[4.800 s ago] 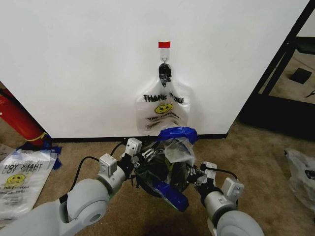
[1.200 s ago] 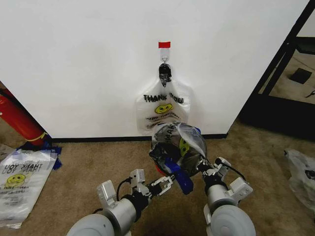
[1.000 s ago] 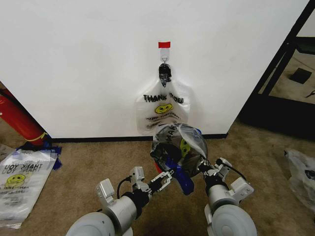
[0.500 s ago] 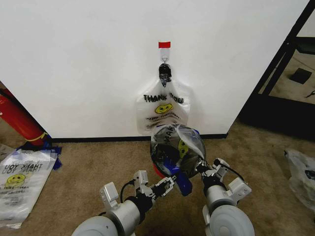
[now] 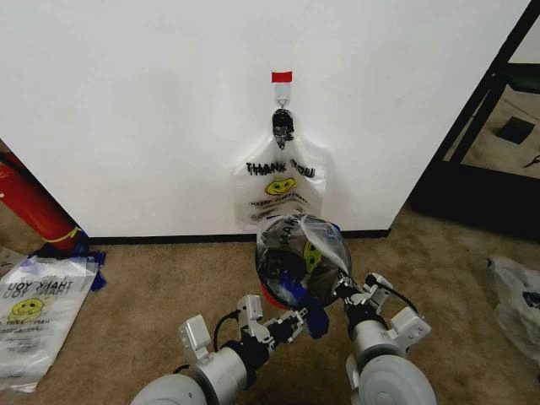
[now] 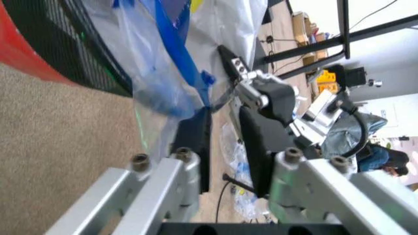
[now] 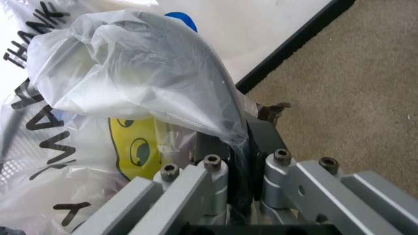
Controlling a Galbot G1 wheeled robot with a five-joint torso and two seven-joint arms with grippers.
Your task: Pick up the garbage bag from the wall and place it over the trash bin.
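A see-through garbage bag (image 5: 302,251) with a yellow smiley lies draped over the black mesh trash bin (image 5: 270,295), which stands on the carpet at the wall (image 5: 152,110). A second printed bag (image 5: 278,190) hangs from the hook (image 5: 283,108) under the red tape. My left gripper (image 5: 297,318) is at the bin's front, open by a narrow gap (image 6: 225,107), with the bag's blue edge (image 6: 176,54) at its tips and the bin's mesh (image 6: 65,44) beside it. On the bin's right, my right gripper (image 5: 342,289) is shut on bunched bag film (image 7: 238,139).
A long red cylinder (image 5: 34,202) leans at the left, with blue tape (image 5: 89,253) and a flat printed bag (image 5: 34,312) on the carpet. At the right stand a black shelf frame (image 5: 498,110) and another bag (image 5: 519,295).
The left gripper went from the bin's left side to its front, then drew back a little toward me. The bag has settled lower and tighter over the bin. The right gripper keeps its hold.
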